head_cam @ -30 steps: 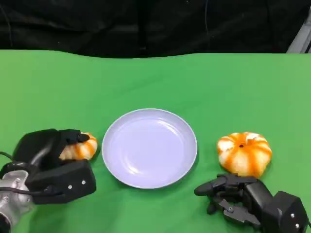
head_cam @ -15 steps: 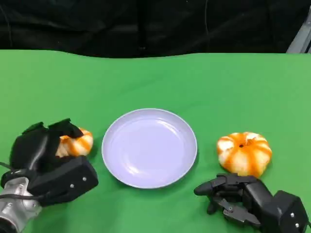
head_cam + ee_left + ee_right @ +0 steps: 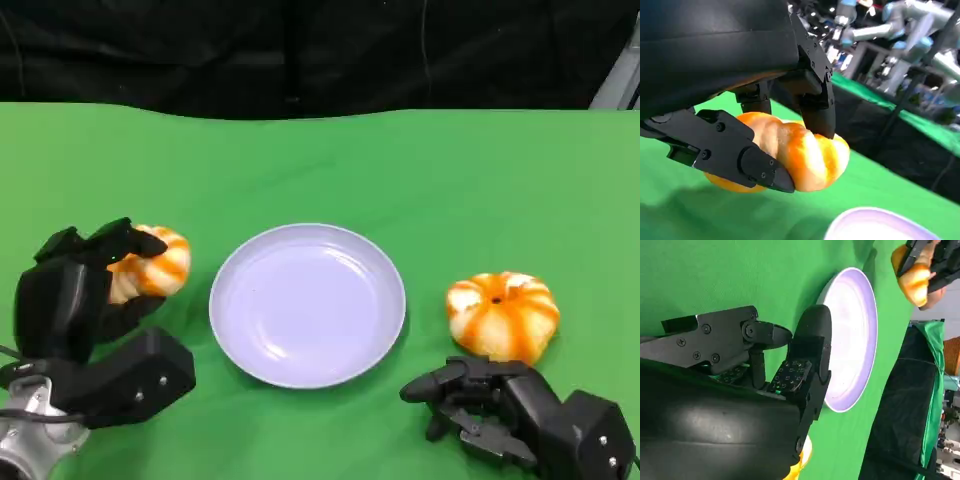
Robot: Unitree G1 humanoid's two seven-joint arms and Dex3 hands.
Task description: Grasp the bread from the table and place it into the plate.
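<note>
An orange-and-white striped bread bun [image 3: 158, 264] is held off the green table by my left hand [image 3: 72, 292], to the left of the plate. In the left wrist view the fingers [image 3: 810, 95] clamp the bun [image 3: 807, 157] from both sides above the cloth. The pale lilac plate [image 3: 305, 235] lies empty at the table's middle, and its rim [image 3: 875, 220] lies to the right of the held bun. My right hand [image 3: 488, 404] rests low at the front right, fingers apart with nothing in them.
A second striped bun [image 3: 502, 315] sits on the table right of the plate, just beyond my right hand. A black backdrop runs along the table's far edge. The right wrist view shows the plate [image 3: 852, 335] past my right hand's fingers [image 3: 805, 365].
My left hand has lifted the bun off the table, rising and tilting back. The right hand, plate and second bun have not moved.
</note>
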